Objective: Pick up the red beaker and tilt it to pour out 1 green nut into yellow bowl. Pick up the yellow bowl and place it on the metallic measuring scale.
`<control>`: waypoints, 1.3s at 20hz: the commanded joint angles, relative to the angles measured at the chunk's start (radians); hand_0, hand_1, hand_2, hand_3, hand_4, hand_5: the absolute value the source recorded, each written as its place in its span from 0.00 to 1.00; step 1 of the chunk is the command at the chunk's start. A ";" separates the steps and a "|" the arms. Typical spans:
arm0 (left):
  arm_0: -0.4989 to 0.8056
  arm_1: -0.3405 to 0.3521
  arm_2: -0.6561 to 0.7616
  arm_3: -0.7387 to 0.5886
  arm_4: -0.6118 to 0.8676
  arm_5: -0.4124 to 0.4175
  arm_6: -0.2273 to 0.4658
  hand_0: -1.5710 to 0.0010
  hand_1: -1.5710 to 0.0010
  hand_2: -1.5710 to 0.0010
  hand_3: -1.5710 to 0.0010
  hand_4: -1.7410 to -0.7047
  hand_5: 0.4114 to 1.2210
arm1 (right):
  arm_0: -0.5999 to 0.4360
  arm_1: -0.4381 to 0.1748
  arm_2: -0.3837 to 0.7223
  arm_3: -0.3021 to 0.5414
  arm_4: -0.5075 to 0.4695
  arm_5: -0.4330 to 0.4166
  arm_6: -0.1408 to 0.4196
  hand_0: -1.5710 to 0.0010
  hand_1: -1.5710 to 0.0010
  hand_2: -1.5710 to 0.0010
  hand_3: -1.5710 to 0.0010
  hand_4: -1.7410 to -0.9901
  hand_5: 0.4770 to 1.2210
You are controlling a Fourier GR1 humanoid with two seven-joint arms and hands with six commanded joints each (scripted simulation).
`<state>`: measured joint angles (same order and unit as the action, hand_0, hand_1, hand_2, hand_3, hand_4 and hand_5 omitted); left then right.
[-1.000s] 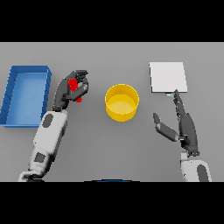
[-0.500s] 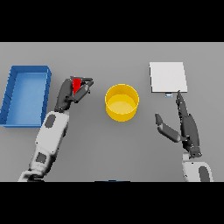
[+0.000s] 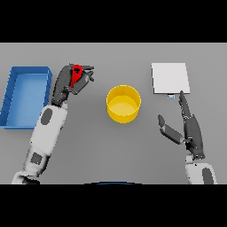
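Observation:
My left hand [image 3: 66, 83] is shut on the red beaker [image 3: 76, 74], holding it above the table left of the yellow bowl [image 3: 123, 103]. Most of the beaker is hidden by my fingers. The bowl stands upright in the middle of the table, apart from both hands; I cannot tell whether a nut lies in it. The metallic measuring scale [image 3: 170, 78], a pale square plate, lies at the back right. My right hand [image 3: 189, 128] hovers open just in front of the scale, fingers straight and thumb spread, to the right of the bowl.
A blue tray [image 3: 9, 101] with raised walls sits at the left edge, right beside my left arm.
My left hand has lifted the red beaker and turned it, so more of the red shows between the fingers. My right hand has barely moved.

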<state>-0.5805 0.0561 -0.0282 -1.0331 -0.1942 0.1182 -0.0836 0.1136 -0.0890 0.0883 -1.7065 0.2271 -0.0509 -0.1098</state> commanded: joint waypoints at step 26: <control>-0.383 0.239 -0.697 0.077 -0.644 -0.283 0.285 0.00 0.00 0.00 0.16 0.04 0.99 | 0.009 0.021 0.000 -0.010 -0.018 0.002 0.025 1.00 1.00 1.00 1.00 0.60 0.28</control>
<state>-0.9639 0.2949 -0.7252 -0.9561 -0.8368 -0.1646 0.2012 0.1233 -0.0677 0.0878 -1.7166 0.2093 -0.0491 -0.0847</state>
